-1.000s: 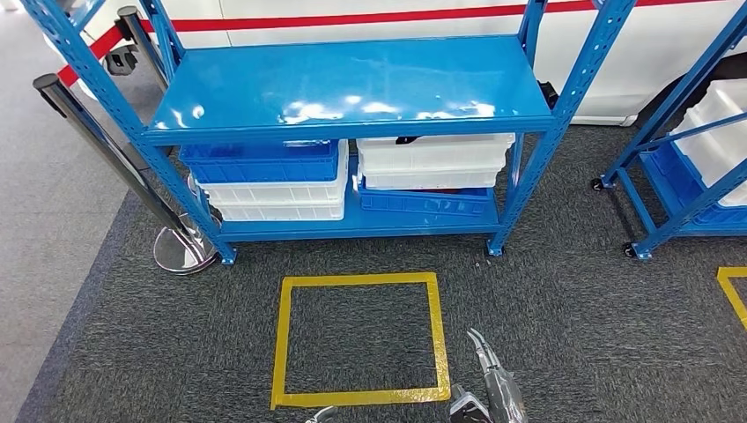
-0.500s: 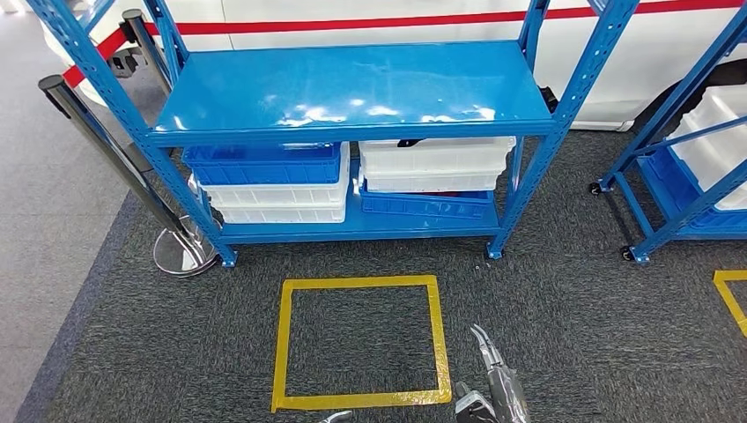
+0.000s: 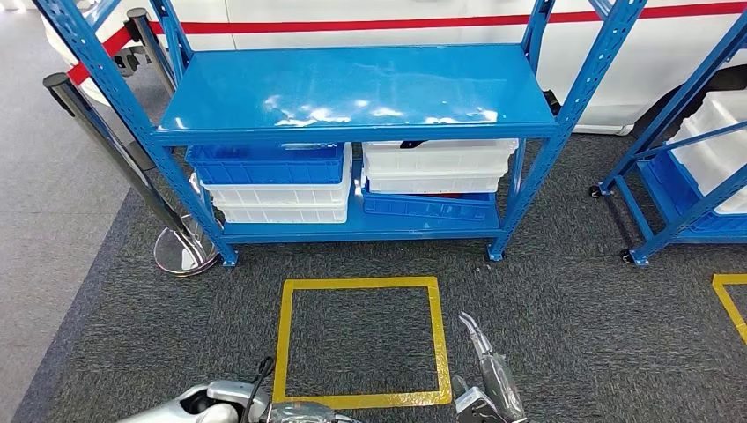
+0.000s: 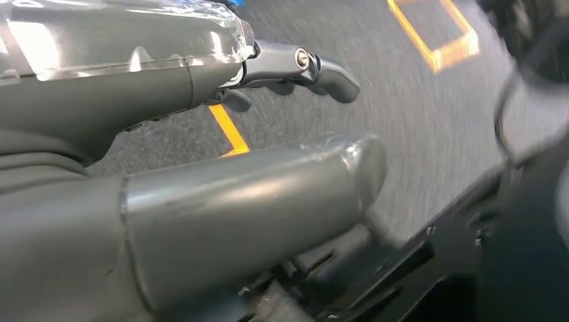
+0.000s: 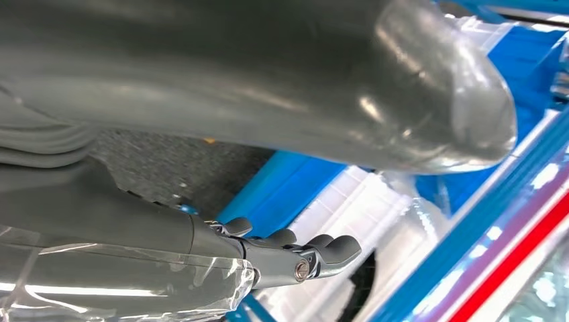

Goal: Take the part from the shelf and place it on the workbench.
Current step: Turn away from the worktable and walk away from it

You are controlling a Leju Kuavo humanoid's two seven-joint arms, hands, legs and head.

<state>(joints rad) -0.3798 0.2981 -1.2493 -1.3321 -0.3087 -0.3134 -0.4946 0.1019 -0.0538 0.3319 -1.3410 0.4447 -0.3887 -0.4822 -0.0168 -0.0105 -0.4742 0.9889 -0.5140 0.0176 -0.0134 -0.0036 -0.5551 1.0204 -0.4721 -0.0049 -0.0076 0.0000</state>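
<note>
The robot is standing before the blue shelf (image 3: 352, 88), whose lower level holds blue and white bins (image 3: 282, 181); no part is discernible. Left hand (image 4: 201, 134) and right hand (image 3: 489, 379) are hanging with fingers apart, holding nothing.

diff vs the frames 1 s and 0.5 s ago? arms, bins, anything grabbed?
The silver left arm has risen into the head view at the lower edge, beside the yellow tape square; earlier barely a tip showed. The whole picture has slid slightly down, so the camera moved, not the blue metal shelf. The right hand stays low and empty, fingers apart, like the left hand. The blue and white plastic bins are untouched.
</note>
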